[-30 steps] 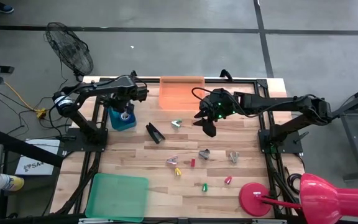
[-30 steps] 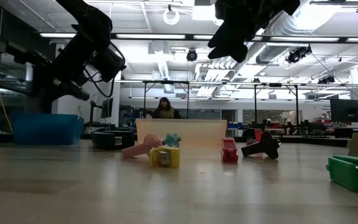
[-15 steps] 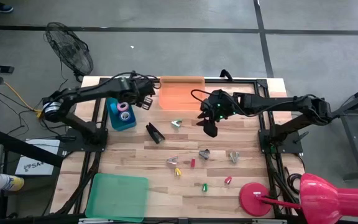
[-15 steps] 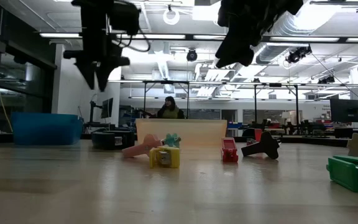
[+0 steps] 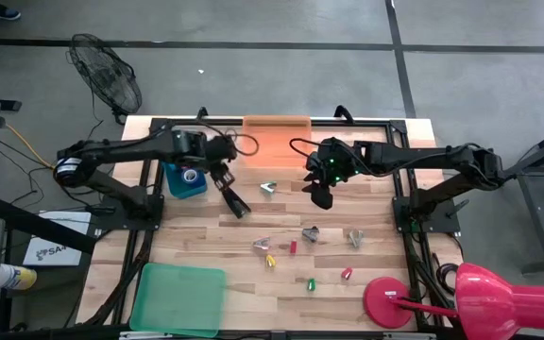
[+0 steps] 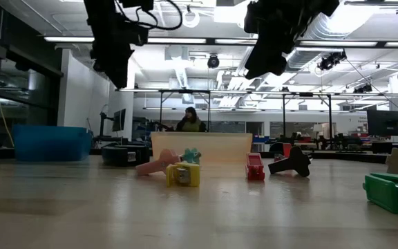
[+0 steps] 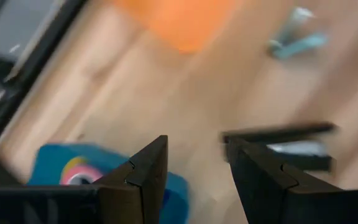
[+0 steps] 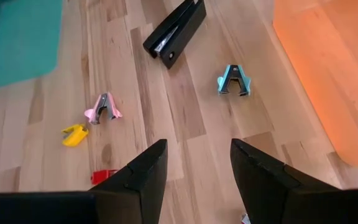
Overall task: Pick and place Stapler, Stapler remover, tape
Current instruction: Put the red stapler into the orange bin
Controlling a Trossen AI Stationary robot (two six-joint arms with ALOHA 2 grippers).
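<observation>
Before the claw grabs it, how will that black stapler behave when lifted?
The stapler looks rigid, so it probably won't flop. It lies with its two arms parted, so they may swing together under a squeeze. Long and slim, it could tilt if pinched near one end.

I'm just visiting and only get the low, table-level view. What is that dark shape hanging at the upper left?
Observer: The left gripper. From above, it hangs close by a black wedge-shaped stapler lying on the wooden table.
Visitor: Anything inside the blue box at the left?
Observer: Yes, the left wrist view shows a small ring-shaped tape roll in that blue plastic box.
Visitor: And the other shape?
Observer: The right gripper, open and empty. Its wrist view shows a light-blue claw-shaped staple remover on the table.
</observation>
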